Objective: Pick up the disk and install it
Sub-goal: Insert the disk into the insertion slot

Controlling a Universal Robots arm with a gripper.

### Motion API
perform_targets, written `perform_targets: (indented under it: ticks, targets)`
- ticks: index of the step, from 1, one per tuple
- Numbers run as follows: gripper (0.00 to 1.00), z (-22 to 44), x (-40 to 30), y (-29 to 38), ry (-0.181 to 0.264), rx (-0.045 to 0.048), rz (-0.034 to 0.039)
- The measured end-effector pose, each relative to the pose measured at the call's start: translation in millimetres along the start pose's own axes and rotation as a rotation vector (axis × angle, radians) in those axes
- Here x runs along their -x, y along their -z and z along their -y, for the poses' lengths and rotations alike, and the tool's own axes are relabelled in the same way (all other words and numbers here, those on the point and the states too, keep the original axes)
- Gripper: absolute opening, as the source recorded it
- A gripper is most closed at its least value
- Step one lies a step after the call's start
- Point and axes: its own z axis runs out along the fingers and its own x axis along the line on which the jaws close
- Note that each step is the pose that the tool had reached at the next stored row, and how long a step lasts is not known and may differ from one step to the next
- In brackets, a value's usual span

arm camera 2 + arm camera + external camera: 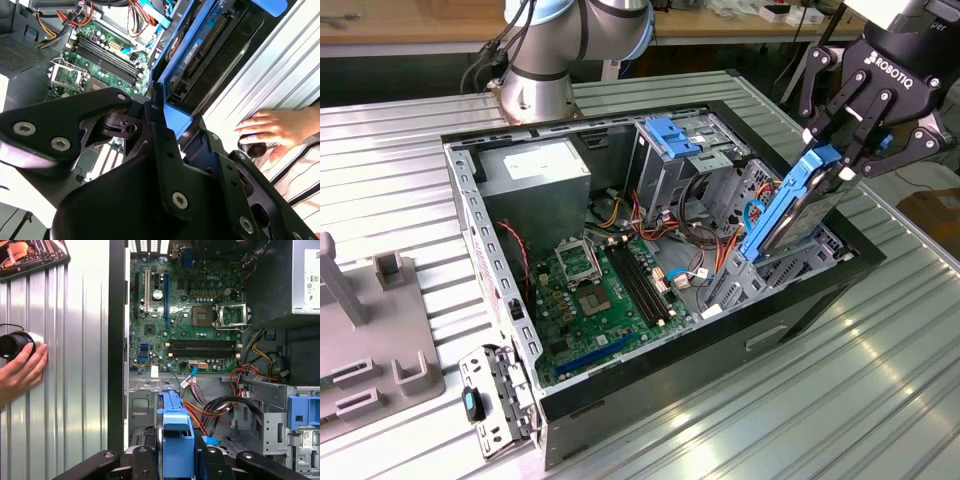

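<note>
The disk point(788, 218) is a grey drive with blue side rails, tilted steeply on end. Its lower end reaches into the open computer case point(460, 190) at the exterior view's right side, and its upper end sticks out above the case wall. My gripper point(835, 165) is shut on the disk's upper end, one black finger on each side of the blue rail. In the second wrist view the disk point(200, 45) runs away from the fingers point(160, 135) into the case. In the first wrist view the blue rail point(176, 440) sits between the gripper's fingers point(137, 460).
Inside the case are a green motherboard point(595, 290), a grey power-supply box point(535, 170) and a metal cage with a blue handle point(670, 135). Loose cables point(220, 407) lie near the disk bay. A person's hand point(20, 370) rests on the ribbed table beside the case. A grey fixture point(370, 330) stands at the exterior view's left.
</note>
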Motion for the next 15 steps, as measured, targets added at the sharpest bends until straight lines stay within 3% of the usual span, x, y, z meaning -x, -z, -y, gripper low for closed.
perform_targets:
  ticks: [3, 5, 12, 15]
  targets:
    - [0.37, 0.0, -0.1, -0.1, 0.0, 0.0007, 0.0017]
    - [0.37, 0.0, 0.0, -0.1, 0.0, 0.0005, 0.0103]
    - [0.37, 0.0, 0.0, -0.1, 0.0, 0.0005, 0.0113]
    - [0.37, 0.2, -0.3, -7.2, 0.0, 0.0006, 0.0112]
